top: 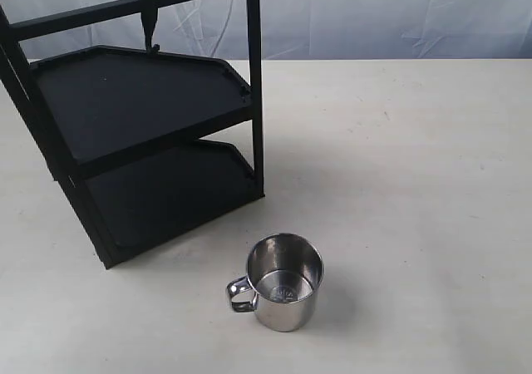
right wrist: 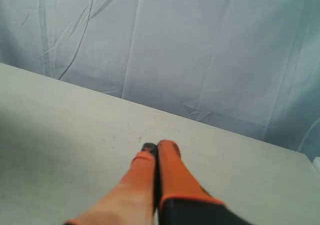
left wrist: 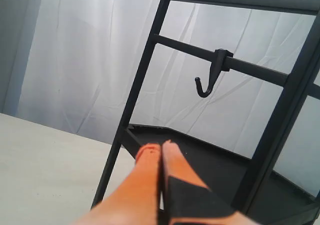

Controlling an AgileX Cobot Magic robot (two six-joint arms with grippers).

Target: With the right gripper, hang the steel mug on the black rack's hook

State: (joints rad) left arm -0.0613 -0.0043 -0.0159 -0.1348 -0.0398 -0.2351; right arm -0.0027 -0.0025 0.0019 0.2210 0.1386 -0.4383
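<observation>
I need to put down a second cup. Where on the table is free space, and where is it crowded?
The table is bare right of the black rack and beyond the steel mug. Both rack shelves look empty. It is tight only between the mug and the rack's foot.

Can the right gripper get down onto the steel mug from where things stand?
Probably yes: the steel mug stands upright on open table, apart from the black rack, nothing over it. The right gripper is shut.

the steel mug (top: pixel 285 281) is standing upright on the table (top: pixel 416 183), in front of and slightly right of the black rack (top: pixel 141 133), apart from it, its handle pointing left. the hook (top: pixel 149 21) is hanging from the rack's top crossbar, above the upper shelf.
</observation>
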